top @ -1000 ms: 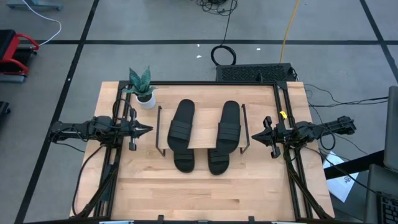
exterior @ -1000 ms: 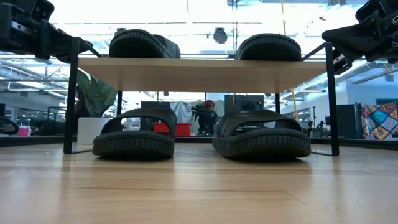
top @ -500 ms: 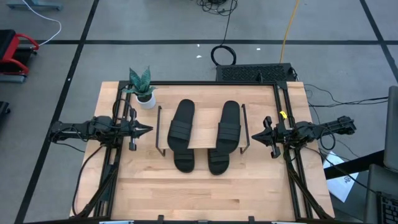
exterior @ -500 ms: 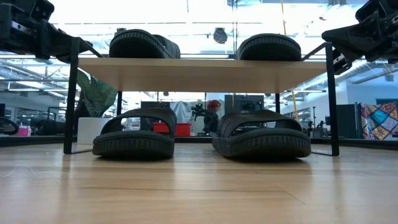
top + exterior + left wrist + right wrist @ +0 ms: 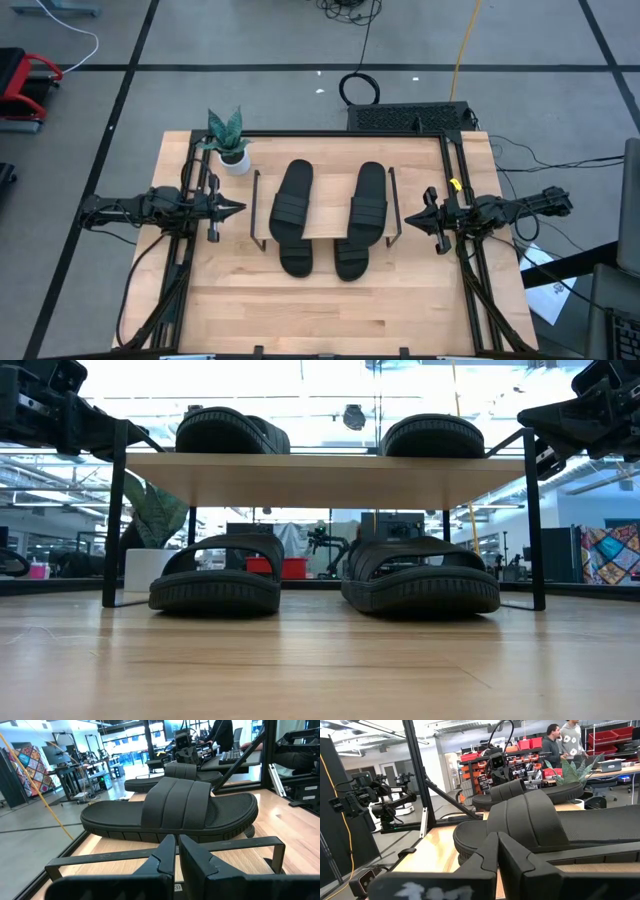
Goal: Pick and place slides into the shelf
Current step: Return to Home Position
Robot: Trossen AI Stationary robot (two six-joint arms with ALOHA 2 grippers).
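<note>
Left gripper (image 5: 238, 209): a dark two-finger claw, fingers drawn together on nothing, hovering just outside the left side frame (image 5: 113, 510) of the shelf. Right gripper (image 5: 408, 221): same condition, fingers closed and empty, level with the opposite frame. The two face inward from mirrored stations, apart from the load. I judge this a parked posture, not an approach.

The low rack with a light wood plank top and thin black metal frames (image 5: 325, 467) stands near the middle of the pale wooden tabletop (image 5: 330, 310). All four matte black slide sandals, oval-soled with one wide strap, are stowed. The upper pair (image 5: 232, 430) lies on the plank, side by side and apart. The lower pair (image 5: 215, 575) rests on the tabletop beneath it, ends projecting past the plank's near edge in the high view. Stacking pair over pair uses both tiers and keeps the frames unobstructed.

A small green potted plant in a white pot (image 5: 228, 140) sits near the rack's far left corner, not touching it.

Judgement: placement appears complete, all four slides accounted for.
</note>
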